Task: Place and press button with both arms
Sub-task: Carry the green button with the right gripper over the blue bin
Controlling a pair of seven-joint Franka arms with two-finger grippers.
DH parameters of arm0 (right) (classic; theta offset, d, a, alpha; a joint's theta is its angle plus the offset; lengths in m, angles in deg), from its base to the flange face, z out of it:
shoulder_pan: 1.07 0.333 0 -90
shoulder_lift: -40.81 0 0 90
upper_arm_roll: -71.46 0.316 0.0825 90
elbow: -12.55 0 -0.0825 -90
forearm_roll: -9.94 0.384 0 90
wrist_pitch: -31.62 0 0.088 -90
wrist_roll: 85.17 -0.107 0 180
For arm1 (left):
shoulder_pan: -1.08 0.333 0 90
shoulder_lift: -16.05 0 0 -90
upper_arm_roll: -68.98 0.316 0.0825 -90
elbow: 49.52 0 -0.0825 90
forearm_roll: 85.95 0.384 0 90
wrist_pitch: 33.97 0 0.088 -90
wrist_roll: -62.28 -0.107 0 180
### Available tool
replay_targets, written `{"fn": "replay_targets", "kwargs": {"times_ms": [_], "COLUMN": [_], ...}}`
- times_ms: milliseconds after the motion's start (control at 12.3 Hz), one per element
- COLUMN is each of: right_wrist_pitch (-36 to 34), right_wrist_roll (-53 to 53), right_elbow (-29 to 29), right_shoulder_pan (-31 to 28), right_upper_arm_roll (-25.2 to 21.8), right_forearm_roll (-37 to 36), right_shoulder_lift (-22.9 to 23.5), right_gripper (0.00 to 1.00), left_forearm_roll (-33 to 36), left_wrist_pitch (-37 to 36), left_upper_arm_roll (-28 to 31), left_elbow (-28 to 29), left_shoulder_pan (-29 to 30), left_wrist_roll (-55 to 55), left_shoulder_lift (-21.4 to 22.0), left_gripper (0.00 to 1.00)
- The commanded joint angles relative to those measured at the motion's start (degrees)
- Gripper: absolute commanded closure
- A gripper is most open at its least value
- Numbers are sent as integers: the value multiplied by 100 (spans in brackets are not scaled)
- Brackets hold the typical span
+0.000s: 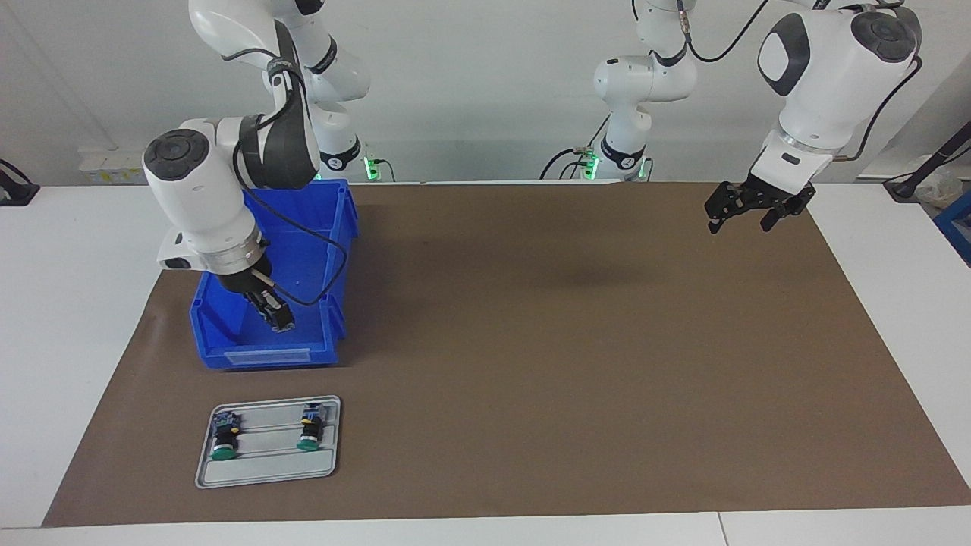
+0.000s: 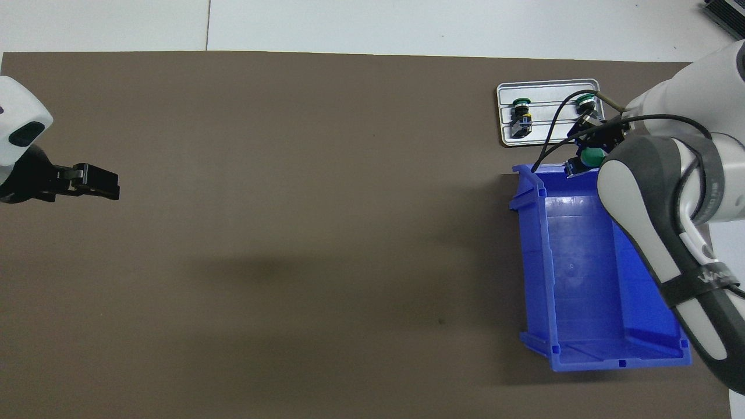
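Table [image 1: 76, 318]: white, covered across its middle by a brown mat [image 1: 569, 364].

Bin [image 1: 303, 250]: blue, open-topped, on the mat at the right arm's end, its low open front turned away from the robots.

Tray [image 1: 267, 474]: grey, ribbed, flat on the mat just beside the bin and farther from the robots.

Buttons, two on the tray: one [image 1: 223, 437] toward the tray's outer end, one [image 1: 310, 428] toward the table's middle. Each lies on its side, long axis running toward and away from the robots, green cap pointing away from them, contact block nearest the bin. They lie apart, parallel.

Third button [image 2: 591, 157]: green cap visible from overhead in the right gripper.

Right gripper [image 1: 279, 318]: held above the bin's front edge, fingers pinching the third button. Its axis cannot be told.

Left gripper [image 1: 747, 212]: hangs over the mat at the left arm's end, fingers spread, holding nothing.
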Motion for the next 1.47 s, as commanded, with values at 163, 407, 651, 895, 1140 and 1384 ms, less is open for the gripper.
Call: {"fn": "replay_targets", "kwargs": {"times_ms": [163,407,651,895,1140,1384], "right_wrist_pitch": [984,1443,1943,2103,2086,2006], "right_wrist_roll": [-373,-523,-813,-901,-937,-910], "right_elbow": [-1065,-1436,-1857,-2069,-2131,-2105], "right_shoulder_pan": [-255,-308,-343,-431,-457,-457], "right_upper_arm_roll": [57,57,57,57,57,57], "right_forearm_roll": [-213,-213,-213,-213,-213,-213], "right_shoulder_lift": [-252,-208,-164,-147,-155,-155], "right_gripper": [100,100,100,100,100,40], "left_forearm_roll": [107,107,107,107,107,107], "left_wrist_pitch": [-31,-22,-31,-22,-22,-22], "left_upper_arm_roll": [8,8,8,8,25,8], "left_elbow": [43,43,43,43,43,43], "left_shoulder_pan": [3,3,3,3,3,3], "left_wrist_roll": [-26,-26,-26,-26,-26,-26], "left_shoulder_lift": [82,82,82,82,82,82], "left_gripper": [0,0,0,0,0,0]}}
